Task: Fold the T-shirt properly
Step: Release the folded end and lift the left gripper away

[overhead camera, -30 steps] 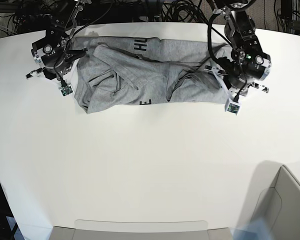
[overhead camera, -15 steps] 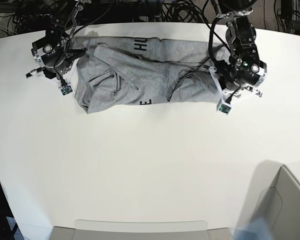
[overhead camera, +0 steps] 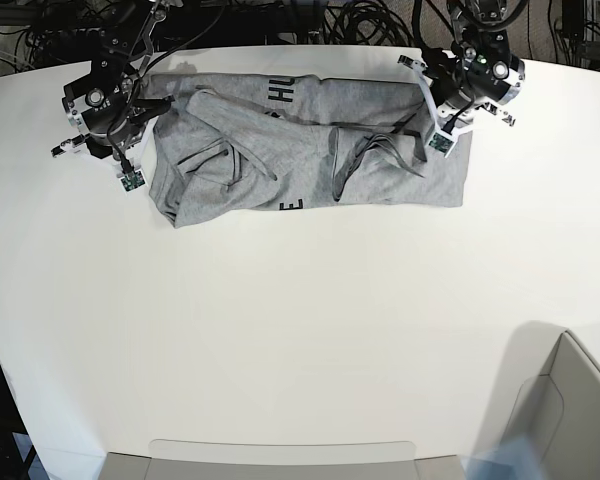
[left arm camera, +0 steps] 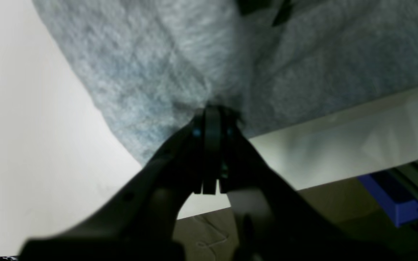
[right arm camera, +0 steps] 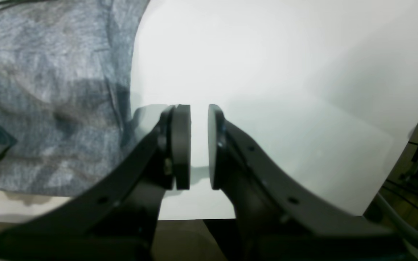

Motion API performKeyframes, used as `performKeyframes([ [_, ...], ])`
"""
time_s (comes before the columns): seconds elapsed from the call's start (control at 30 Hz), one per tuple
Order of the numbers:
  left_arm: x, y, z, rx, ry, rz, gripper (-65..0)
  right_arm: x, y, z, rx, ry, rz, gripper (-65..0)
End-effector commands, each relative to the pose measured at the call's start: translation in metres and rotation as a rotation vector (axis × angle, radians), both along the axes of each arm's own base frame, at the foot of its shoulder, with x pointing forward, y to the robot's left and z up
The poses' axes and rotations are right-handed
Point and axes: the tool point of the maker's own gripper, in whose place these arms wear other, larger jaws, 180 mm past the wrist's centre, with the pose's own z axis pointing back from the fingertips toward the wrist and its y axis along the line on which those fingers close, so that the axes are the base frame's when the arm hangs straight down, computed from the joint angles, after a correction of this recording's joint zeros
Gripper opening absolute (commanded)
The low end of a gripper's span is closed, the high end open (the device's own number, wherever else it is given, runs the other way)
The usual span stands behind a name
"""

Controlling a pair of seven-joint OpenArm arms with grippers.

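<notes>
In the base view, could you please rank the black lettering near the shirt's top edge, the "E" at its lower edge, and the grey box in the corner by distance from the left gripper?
From the left gripper:
1. Lettering near the T-shirt's top edge, toward the right arm's side.
2. The "E", lower edge, mid-shirt.
3. Grey box, bottom corner of the table.

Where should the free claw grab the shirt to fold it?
Probably the shirt's outer edge beside the right gripper, coming in low from the bare table side. That gripper is open over the table, the cloth's edge lies flat right next to it, and the left gripper already pinches the opposite end.
</notes>
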Motion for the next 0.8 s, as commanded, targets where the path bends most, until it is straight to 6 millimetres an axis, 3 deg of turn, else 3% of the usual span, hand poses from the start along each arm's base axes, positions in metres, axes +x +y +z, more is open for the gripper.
performKeyframes([
  [0.0, 0.007, 0.014, 0.009, 0.021, -0.041, 0.038, -65.0, 0.006, 0.0, 0.007, -0.007, -0.028, 0.015, -57.2],
  [0.03, 0.007, 0.024, 0.011, 0.033, -0.046, 0.072, -65.0, 0.007, 0.0, 0.007, -0.007, -0.029, 0.016, -57.2],
  [0.17, 0.042, 0.055, 0.034, 0.068, -0.134, 0.176, -65.0, 0.007, 0.001, 0.007, -0.005, -0.029, 0.016, -57.2],
  [0.3, 0.082, 0.062, 0.061, 0.075, -0.229, 0.197, -65.0, 0.007, 0.001, 0.007, -0.005, -0.029, 0.016, -57.2],
  [0.37, 0.097, 0.06, 0.07, 0.067, -0.264, 0.193, -65.0, 0.007, 0.001, 0.007, -0.004, -0.029, 0.016, -57.2],
  [0.47, 0.108, 0.042, 0.062, 0.04, -0.243, 0.135, -65.0, 0.007, 0.001, 0.007, -0.004, -0.029, 0.016, -57.2],
  [0.67, 0.106, 0.018, 0.039, 0.017, -0.17, 0.048, -65.0, 0.006, -0.001, 0.007, -0.006, -0.029, 0.012, -57.2],
  [0.77, 0.096, 0.006, 0.03, 0.011, -0.137, 0.009, -65.0, 0.006, 0.0, 0.007, -0.005, -0.029, 0.011, -57.2],
])
